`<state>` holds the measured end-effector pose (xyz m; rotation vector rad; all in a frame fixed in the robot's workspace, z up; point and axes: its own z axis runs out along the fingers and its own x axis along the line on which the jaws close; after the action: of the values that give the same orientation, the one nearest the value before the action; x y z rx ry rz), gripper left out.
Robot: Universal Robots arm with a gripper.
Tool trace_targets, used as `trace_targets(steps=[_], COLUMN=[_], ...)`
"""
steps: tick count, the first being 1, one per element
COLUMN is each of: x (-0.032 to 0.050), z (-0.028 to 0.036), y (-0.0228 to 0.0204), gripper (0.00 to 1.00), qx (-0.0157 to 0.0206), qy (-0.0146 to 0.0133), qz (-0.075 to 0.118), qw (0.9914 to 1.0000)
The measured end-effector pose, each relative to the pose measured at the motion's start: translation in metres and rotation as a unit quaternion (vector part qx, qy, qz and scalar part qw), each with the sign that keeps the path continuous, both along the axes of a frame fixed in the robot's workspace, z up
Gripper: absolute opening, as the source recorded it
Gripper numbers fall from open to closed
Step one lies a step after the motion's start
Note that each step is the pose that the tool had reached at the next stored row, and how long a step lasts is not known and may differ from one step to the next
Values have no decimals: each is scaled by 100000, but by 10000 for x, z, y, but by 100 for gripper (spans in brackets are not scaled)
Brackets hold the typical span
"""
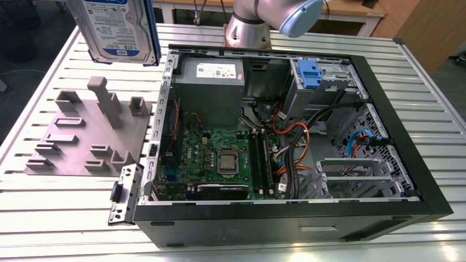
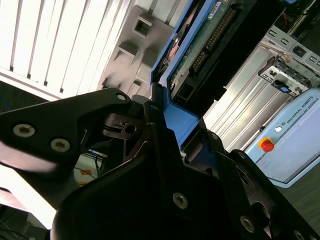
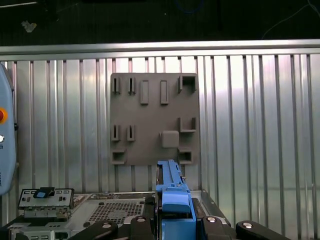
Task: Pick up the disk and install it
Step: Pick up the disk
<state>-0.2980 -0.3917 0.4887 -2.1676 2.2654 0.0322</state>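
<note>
The disk (image 1: 120, 27) is lifted, its blue carrier (image 3: 174, 197) clamped between the fingers of the gripper (image 3: 175, 222) above the grey fixture plate (image 1: 73, 136); installing it in the open computer case (image 1: 404, 128) remains.

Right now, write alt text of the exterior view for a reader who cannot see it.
The disk, a silver drive in a blue frame, hangs in the air at the exterior view's upper left. Below it in the picture a grey fixture plate lies on a slatted metal table, beside an open computer case with its motherboard exposed.
</note>
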Motion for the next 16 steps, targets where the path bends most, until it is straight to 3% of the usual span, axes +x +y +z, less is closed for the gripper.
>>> trace_targets(steps=[16], x=[51], z=[0], y=[0], gripper=[37], qx=[0], qy=[-1], qz=[0], qw=[100000])
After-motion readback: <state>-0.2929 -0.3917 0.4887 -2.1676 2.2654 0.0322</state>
